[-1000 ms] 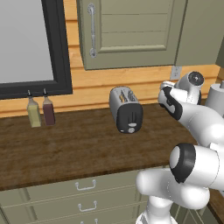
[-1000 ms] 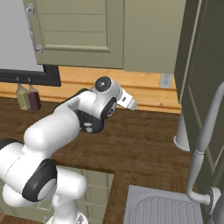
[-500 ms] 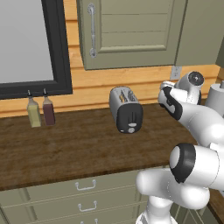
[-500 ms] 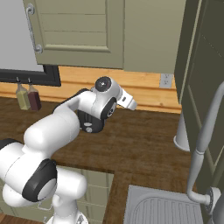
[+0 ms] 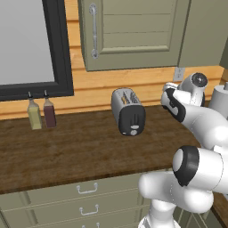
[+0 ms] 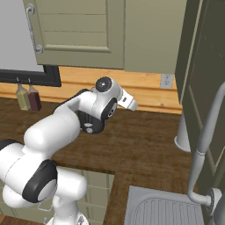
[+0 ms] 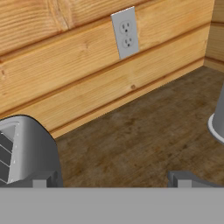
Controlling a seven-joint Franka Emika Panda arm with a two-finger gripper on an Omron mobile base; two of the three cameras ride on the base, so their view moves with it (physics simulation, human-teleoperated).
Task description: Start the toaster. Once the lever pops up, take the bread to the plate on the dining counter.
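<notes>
We see the toaster (image 5: 128, 111) standing on the dark wood desk (image 5: 75, 147), close to the wooden back wall, its black end panel with a small white knob and button turned toward the base cameras. No brand or lettering can be read on it. In its slots we make out something tan, too small to name with certainty.

Our claw (image 7: 111, 178) hovers above the desk to the right of the toaster, well open and holding nothing; in the hand view its two dark tips stand far apart, with bare wood grain between them and the toaster's silver side at the left edge.

A white wall outlet (image 7: 124, 33) sits on the wooden wall ahead of the claw. Two small bottles (image 5: 41, 113) stand at the wall left of the toaster; their labels are unreadable.
</notes>
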